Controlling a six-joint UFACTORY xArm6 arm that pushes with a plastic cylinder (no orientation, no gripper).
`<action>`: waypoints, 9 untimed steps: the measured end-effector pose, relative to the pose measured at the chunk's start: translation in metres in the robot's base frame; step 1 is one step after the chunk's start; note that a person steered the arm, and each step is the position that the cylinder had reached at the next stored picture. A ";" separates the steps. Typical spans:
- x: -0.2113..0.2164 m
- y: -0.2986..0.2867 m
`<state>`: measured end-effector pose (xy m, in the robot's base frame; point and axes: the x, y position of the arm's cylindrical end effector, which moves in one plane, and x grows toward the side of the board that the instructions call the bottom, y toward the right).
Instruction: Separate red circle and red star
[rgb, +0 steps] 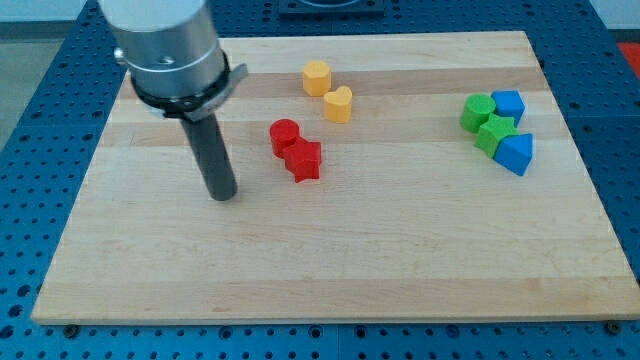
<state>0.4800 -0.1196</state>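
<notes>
The red circle (284, 135) sits on the wooden board, touching the red star (303, 160), which lies just to its lower right. My tip (223, 195) rests on the board to the left of both red blocks and slightly lower, about a block's width or two away, touching neither. The rod rises from the tip to the grey arm housing at the view's top left.
A yellow hexagon-like block (317, 76) and a yellow heart (339, 103) sit above the red pair. At the view's right, two green blocks (477, 111) (494, 133) and two blue blocks (508, 103) (516, 152) cluster together. The board (330, 270) lies on a blue perforated table.
</notes>
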 end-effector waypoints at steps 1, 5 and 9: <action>-0.017 0.027; -0.055 0.072; -0.086 0.016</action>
<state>0.3936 -0.1035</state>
